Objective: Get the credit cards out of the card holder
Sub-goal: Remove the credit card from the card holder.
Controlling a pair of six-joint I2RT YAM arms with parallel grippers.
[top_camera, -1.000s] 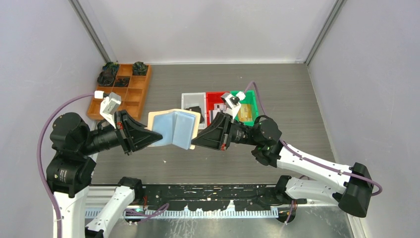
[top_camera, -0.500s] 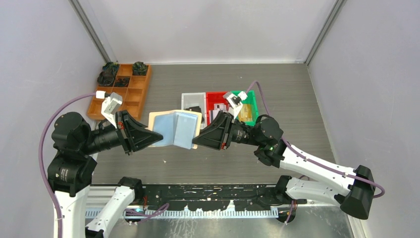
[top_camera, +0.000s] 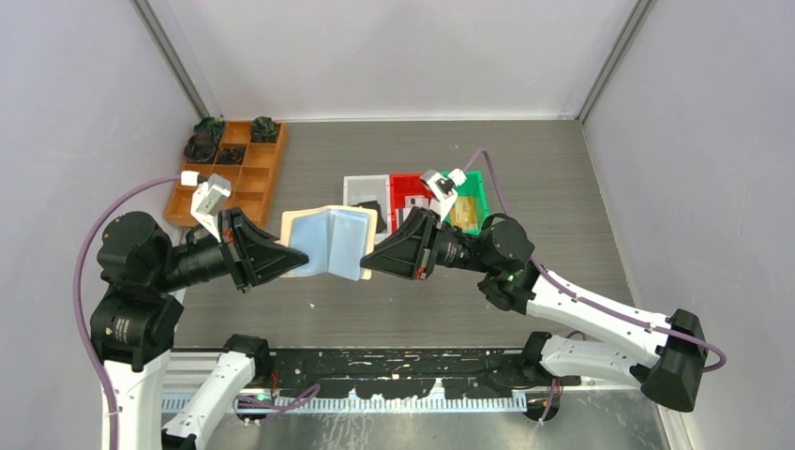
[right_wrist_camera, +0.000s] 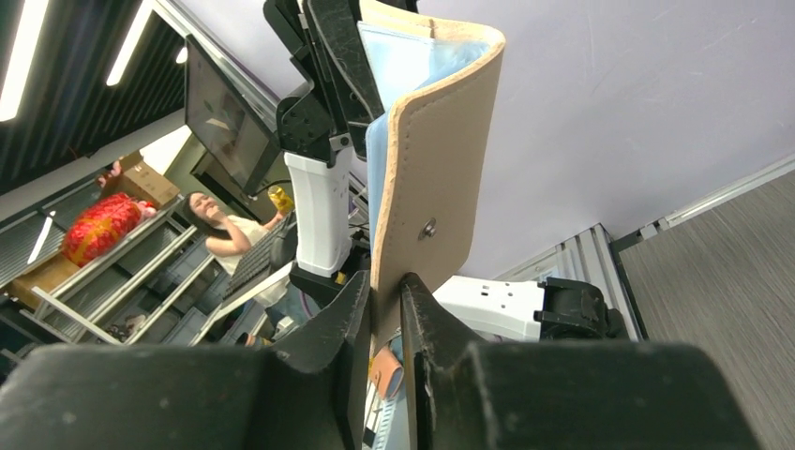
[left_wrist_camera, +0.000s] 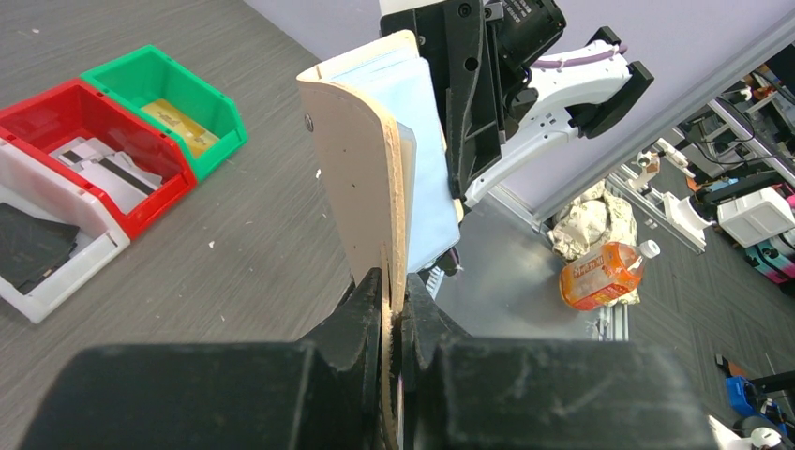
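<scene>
The card holder [top_camera: 330, 239], tan outside and blue-grey inside, hangs half open above the table between both arms. My left gripper [left_wrist_camera: 394, 286] is shut on the edge of its left tan flap [left_wrist_camera: 361, 169]. My right gripper [right_wrist_camera: 384, 286] pinches the edge of the other tan flap [right_wrist_camera: 436, 159]. Only blue-grey pockets [left_wrist_camera: 422, 141] show inside. Credit cards lie in the bins: a black one [left_wrist_camera: 33, 242], a white-pink one [left_wrist_camera: 103, 169] and a gold one [left_wrist_camera: 183, 117].
White [top_camera: 361, 185], red [top_camera: 405, 181] and green [top_camera: 476, 192] bins stand in a row just behind the right gripper. An orange-brown compartment tray [top_camera: 234, 173] with dark items sits at the back left. Grey walls close in both sides.
The right gripper has shifted slightly left and up with its flap, folding the card holder a little narrower. The left arm has stayed put.
</scene>
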